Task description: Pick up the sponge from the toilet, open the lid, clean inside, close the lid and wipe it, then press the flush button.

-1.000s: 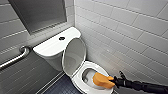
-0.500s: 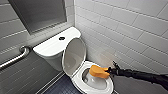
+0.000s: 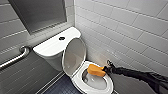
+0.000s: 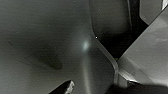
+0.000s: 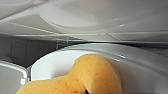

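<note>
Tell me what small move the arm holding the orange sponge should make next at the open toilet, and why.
Probably lower the small orange rounded sponge a little into the white ceramic toilet bowl. The glossy white oval lid already stands open, and the right gripper holds the sponge at the seat's rim, above the inside.

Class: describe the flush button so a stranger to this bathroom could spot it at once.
Start at the white toilet beside the tiled wall, its lid raised. Behind the lid lies the flat white tank top. The flush button is the small dark round spot near its middle, the only dark mark on that white surface.
</note>
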Robot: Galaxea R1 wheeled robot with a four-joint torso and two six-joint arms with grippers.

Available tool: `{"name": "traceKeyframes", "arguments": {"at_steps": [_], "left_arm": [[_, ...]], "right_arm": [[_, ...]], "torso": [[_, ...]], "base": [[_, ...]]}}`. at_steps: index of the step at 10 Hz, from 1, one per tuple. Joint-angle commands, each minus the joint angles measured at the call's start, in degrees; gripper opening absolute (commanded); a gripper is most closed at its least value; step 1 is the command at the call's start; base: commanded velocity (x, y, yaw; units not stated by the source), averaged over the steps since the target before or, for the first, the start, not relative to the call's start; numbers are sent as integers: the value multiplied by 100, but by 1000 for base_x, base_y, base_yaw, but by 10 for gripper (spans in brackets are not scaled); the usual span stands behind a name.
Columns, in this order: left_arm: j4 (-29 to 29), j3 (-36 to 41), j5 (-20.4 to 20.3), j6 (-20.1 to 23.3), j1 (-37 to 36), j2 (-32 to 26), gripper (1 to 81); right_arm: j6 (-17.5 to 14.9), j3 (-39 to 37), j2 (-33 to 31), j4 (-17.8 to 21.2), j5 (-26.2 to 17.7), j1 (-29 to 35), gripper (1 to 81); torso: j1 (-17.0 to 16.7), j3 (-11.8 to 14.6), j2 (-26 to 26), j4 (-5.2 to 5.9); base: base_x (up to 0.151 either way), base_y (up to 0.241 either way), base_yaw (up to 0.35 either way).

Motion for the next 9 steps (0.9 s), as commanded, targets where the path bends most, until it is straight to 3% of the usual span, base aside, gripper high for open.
{"name": "traceKeyframes", "arguments": {"at_steps": [1, 4, 9], "left_arm": [[88, 89, 41, -17, 77, 36, 811], [106, 20, 41, -17, 77, 132, 811], [123, -16, 41, 1, 77, 203, 811]], "right_arm": [[44, -2122, 1197, 106, -110, 776, 10], [369, -1826, 794, 185, -101, 319, 10], [624, 488, -877, 168, 75, -68, 10]], "torso": [[0, 0, 0, 0], [0, 2, -2, 0], [0, 9, -4, 0]], "base": [[0, 0, 0], [0, 0, 0], [0, 0, 0]]}}
